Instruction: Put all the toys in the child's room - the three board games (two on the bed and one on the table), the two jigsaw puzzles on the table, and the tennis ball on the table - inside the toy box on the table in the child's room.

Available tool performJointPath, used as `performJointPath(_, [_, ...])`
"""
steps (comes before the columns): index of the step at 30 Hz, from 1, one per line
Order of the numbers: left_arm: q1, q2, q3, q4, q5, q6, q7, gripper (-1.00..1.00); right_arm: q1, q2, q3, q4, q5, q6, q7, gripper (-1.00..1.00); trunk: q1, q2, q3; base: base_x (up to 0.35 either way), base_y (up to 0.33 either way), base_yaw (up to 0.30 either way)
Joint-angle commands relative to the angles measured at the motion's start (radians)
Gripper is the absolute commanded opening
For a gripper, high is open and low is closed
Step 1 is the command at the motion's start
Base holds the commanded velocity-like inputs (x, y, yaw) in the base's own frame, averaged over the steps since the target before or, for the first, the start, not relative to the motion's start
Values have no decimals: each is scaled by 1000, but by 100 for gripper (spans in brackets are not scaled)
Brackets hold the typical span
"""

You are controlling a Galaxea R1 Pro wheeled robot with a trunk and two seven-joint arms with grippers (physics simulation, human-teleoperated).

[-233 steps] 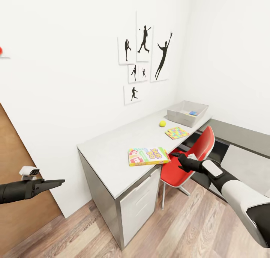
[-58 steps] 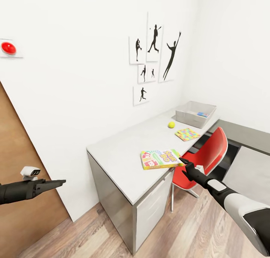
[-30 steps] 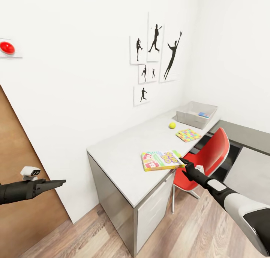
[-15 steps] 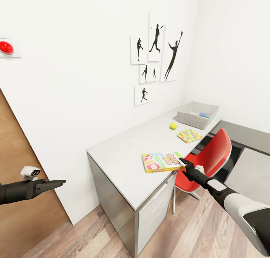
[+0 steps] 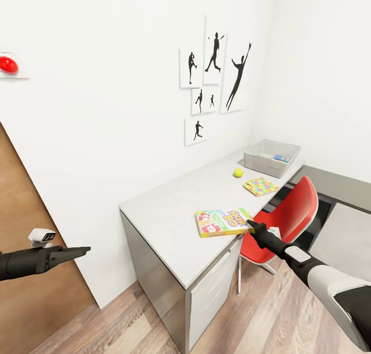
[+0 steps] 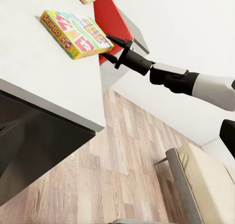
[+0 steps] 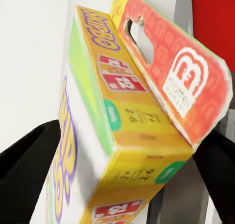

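Observation:
The SKIP-BO board game (image 5: 222, 222) lies flat near the front edge of the light-grey table (image 5: 170, 209). My right gripper (image 5: 251, 224) is open, and its fingers (image 7: 29, 160) straddle the box's near end (image 7: 122, 111). The left wrist view shows the same straddle on that board game (image 6: 73, 31) by the right gripper (image 6: 108, 47). Farther along the table lie the tennis ball (image 5: 238, 172) and a jigsaw puzzle (image 5: 261, 186). The toy box (image 5: 265, 163) stands at the far end, with a small blue flat thing (image 5: 281, 158) inside. My left gripper (image 5: 77, 251) hangs open and empty, well left of the table.
A red chair (image 5: 291, 212) stands tucked at the table right beside my right arm. White drawers (image 5: 211, 292) sit under the near end, and a brown door (image 5: 20, 225) is at the left. A corner of the bed (image 6: 205, 180) lies behind on the wood floor.
My right gripper has pushed a little forward, so its fingers now enclose the SKIP-BO box's end. The camera shifted earlier; the left arm has not moved.

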Motion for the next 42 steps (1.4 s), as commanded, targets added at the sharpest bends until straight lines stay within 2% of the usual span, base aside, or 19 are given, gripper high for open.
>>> performJointPath(1, [-1,0,0,0,-1,11,-4,100,-1,0,7,1,-10,5,2,-100,0,-1,-1,0,0,0])
performJointPath(24, [-1,0,0,4,-1,11,-4,100,-1,0,10,-16,-9,6,11,-100,0,-1,-1,0,0,0])
performJointPath(28, [-1,-1,-1,4,-1,11,-4,100,-1,0,17,-19,-5,13,8,-100,-15,27,12,0,0,0])
performJointPath(31, [-1,-1,-2,5,-2,11,-4,100,-1,-2,17,-37,-1,69,8,-100,-27,48,21,0,0,0])
performJointPath(38, [-1,-1,-16,8,-3,11,-4,100,-1,-14,15,-213,1,180,2,-100,-54,97,43,0,0,0])
performJointPath(42, [-1,-1,-26,10,-3,11,-4,100,-1,-15,13,-252,1,221,-6,-100,-69,125,55,0,0,0])
